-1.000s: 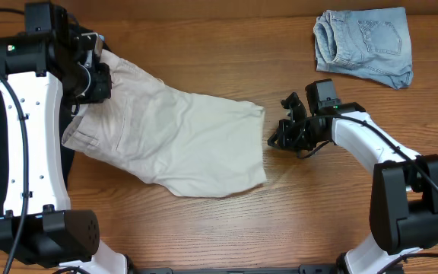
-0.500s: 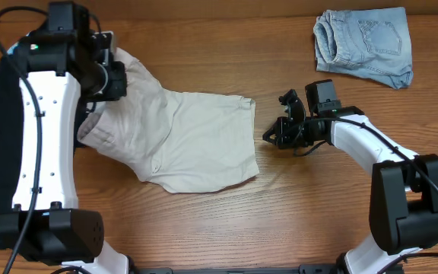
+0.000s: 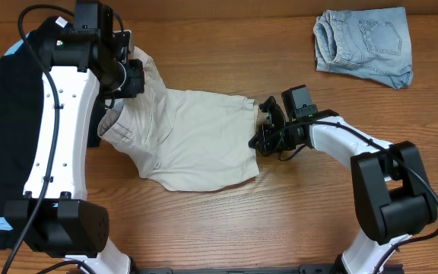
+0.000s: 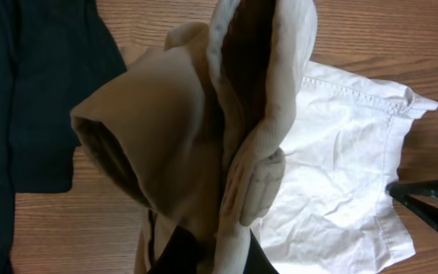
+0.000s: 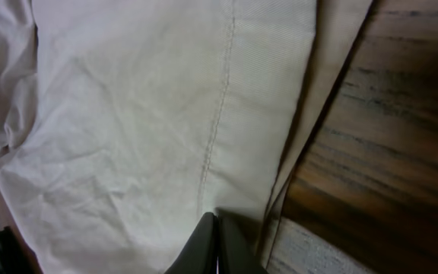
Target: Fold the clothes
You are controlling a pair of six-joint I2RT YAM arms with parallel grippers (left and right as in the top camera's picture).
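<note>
The beige khaki shorts (image 3: 204, 141) lie crumpled on the table's left-centre. Their waistband end is lifted. My left gripper (image 3: 131, 76) is shut on that bunched waistband at the far left. In the left wrist view the fabric (image 4: 257, 114) rises in folds from the jaws (image 4: 219, 259). My right gripper (image 3: 258, 139) is at the shorts' right hem. In the right wrist view its fingers (image 5: 215, 221) are closed together, with the tips resting on the cloth (image 5: 128, 114) just inside the hem edge. No fabric shows between them.
Light-blue denim shorts (image 3: 363, 46) lie folded at the back right. A black T-shirt (image 3: 6, 114) lies along the left edge under my left arm and also shows in the left wrist view (image 4: 29, 91). Bare wood (image 3: 204, 228) runs along the front.
My left gripper has moved right and towards the back with the waistband, dragging the shorts and bunching them. My right gripper has moved left from bare table onto the right hem.
</note>
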